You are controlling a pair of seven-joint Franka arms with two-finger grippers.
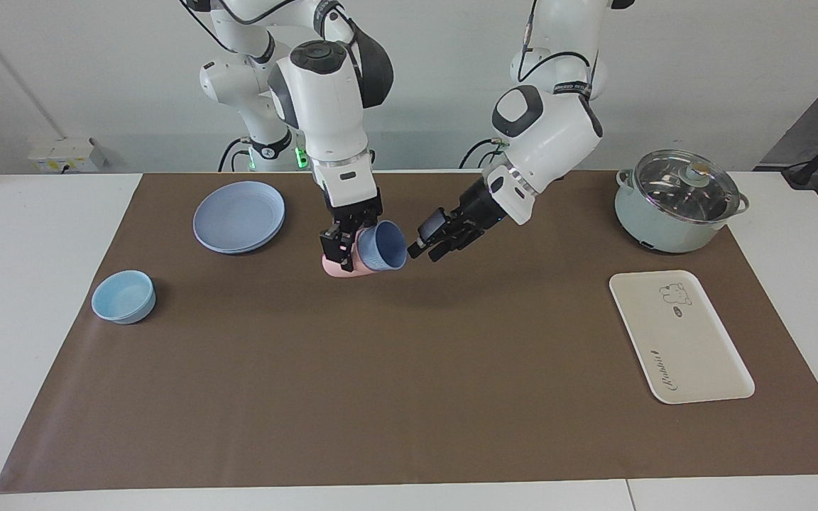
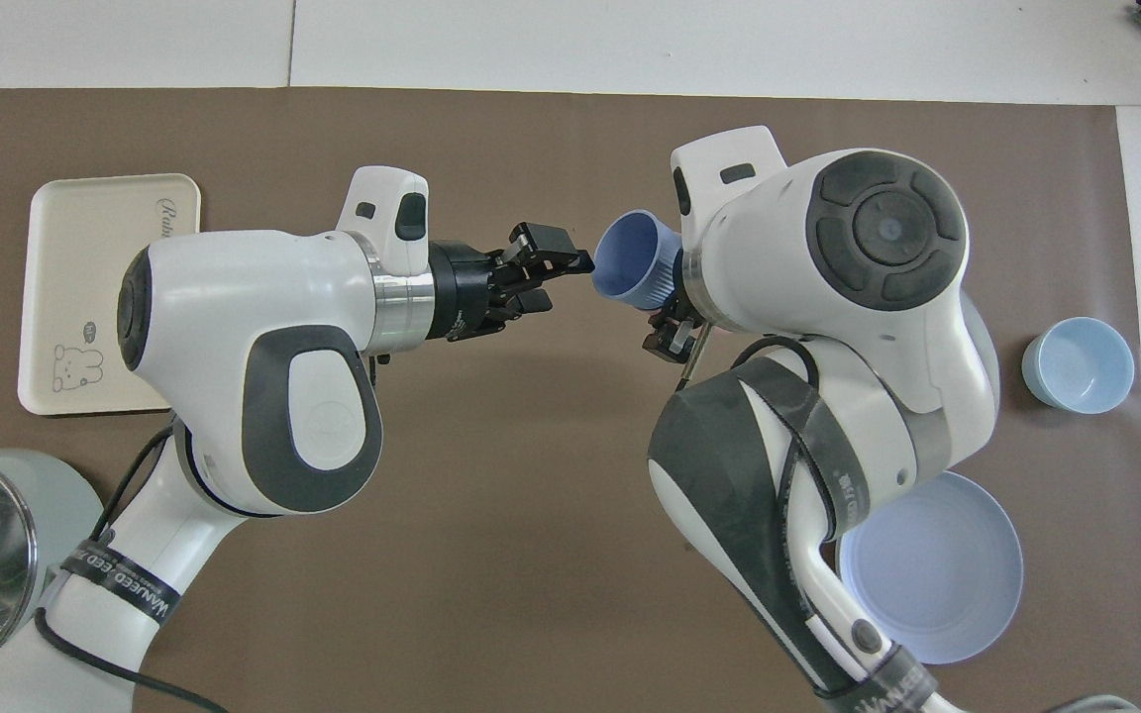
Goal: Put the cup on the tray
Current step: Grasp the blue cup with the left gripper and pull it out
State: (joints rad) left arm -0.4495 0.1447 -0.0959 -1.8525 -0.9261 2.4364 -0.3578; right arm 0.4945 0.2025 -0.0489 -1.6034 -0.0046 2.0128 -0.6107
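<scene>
Containers first: one light-blue bowl (image 1: 123,297), empty, at the right arm's end of the brown mat (image 1: 409,397); one round blue plate (image 1: 239,216), bare, nearer the robots. Two tumblers, nested: the cup (image 1: 383,246) sits inside the pink tumbler (image 1: 338,267), both tipped on their side in the air over mid-mat. Your right gripper (image 1: 338,248) is clamped on the pink tumbler. Your left gripper (image 1: 427,248) is level with the cup's mouth, fingers apart, one fingertip at the rim; contact unclear. One pot (image 1: 675,206), glass lid on. One tray (image 1: 686,348), bare, well apart from the cup, at the left arm's end.
</scene>
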